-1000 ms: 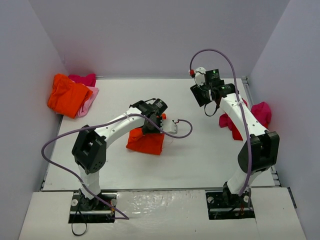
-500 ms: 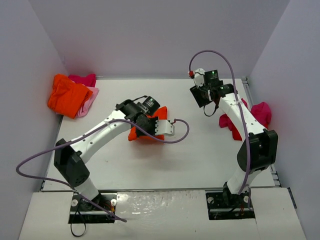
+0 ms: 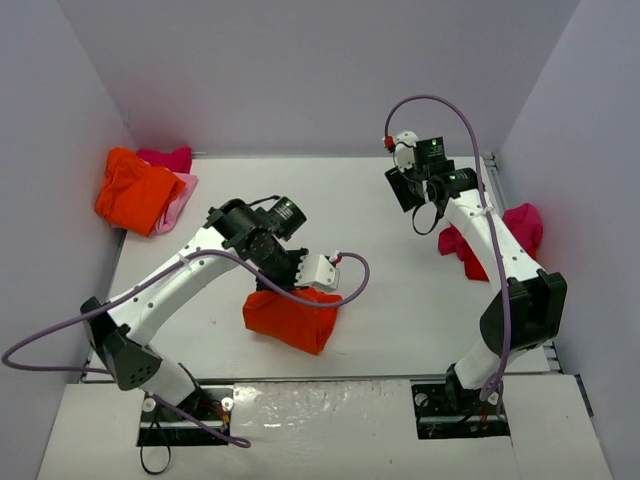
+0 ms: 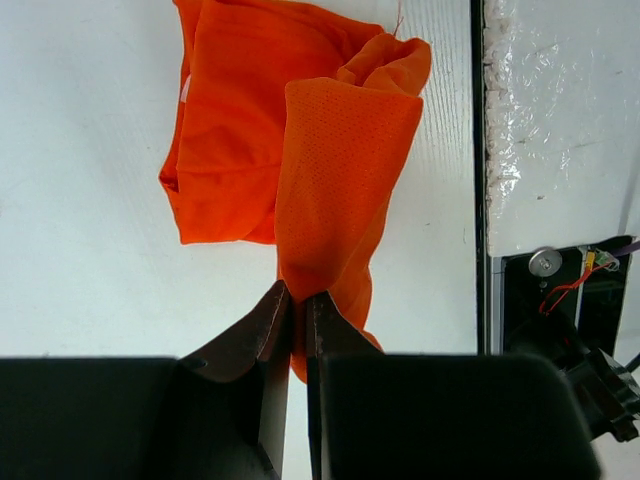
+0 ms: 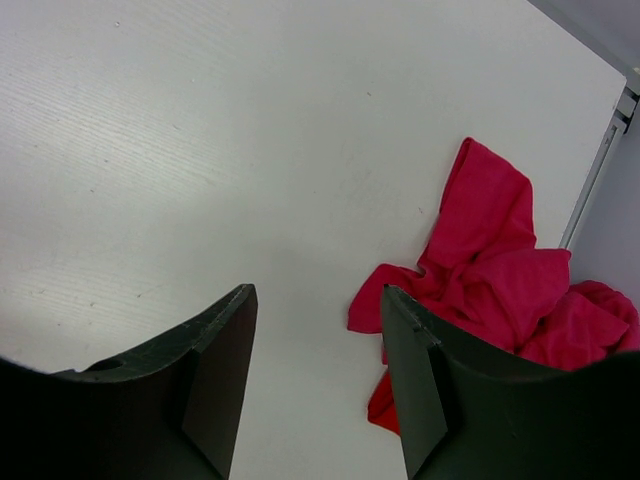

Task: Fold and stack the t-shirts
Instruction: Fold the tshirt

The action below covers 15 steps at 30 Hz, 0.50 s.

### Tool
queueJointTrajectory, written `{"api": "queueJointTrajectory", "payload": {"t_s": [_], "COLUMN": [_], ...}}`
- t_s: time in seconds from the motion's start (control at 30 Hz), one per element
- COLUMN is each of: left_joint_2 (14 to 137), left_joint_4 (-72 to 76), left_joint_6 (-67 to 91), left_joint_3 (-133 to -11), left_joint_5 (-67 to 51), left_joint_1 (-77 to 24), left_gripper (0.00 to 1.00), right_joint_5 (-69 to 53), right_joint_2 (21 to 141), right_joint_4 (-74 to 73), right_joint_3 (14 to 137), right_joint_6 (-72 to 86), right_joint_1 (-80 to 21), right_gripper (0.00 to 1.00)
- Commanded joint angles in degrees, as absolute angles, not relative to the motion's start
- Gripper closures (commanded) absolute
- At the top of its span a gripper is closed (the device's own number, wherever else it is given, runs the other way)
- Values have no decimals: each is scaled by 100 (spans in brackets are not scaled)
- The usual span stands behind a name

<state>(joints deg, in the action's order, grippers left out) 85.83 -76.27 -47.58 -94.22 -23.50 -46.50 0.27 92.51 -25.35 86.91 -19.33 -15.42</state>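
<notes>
Bright, even, diffuse light fills all three views, leaving only faint, soft shadows on the white wood-grain tabletop (image 3: 420, 290). Glare speckles the crinkled glossy white sheet (image 4: 560, 110) at the table's near edge. The dark fingers (image 5: 215, 380) of the right gripper (image 5: 315, 292) look slightly soft, close to the lens.

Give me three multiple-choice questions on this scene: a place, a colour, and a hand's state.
1. Where on the white table is the heap of orange and pink cloth t-shirts?
A. centre
B. near-right corner
C. far-left corner
2. The mesh cloth t-shirt pinched in the left hand is:
A. orange
B. pale pink
C. blue
3. The right hand is:
A. shut on a shirt
B. open and empty
C. shut on nothing
Answers: 1 C, the heap lies by the far-left walls. 2 A, orange cloth shows between the shut fingers. 3 B, its fingers stand apart over bare table.
</notes>
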Motion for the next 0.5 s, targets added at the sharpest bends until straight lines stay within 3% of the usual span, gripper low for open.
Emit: {"api": "queueJointTrajectory", "payload": {"t_s": [0.0,0.17,0.47], "left_joint_2": [9153,9808,9648], "left_joint_4": [-7620,-7840,-7920], "left_joint_6": [-5096,-5292,-5371], "left_joint_3": [-9693,-10045,-9534], "left_joint_5": [-2329,-2663,-2618], "left_joint_1": [-4632,-4693,-4887], "left_gripper": [100,100,100], "right_joint_5": [149,158,193], "right_joint_2": [9277,9378,9368], "right_joint_4": [-2461,-2452,-2418], "right_joint_3": [8879,8771,8583], "right_joint_6": [-1892,-1995,-1992], "right_joint_1": [-1564,-1564,-1557], "right_gripper": [50,50,50]}}
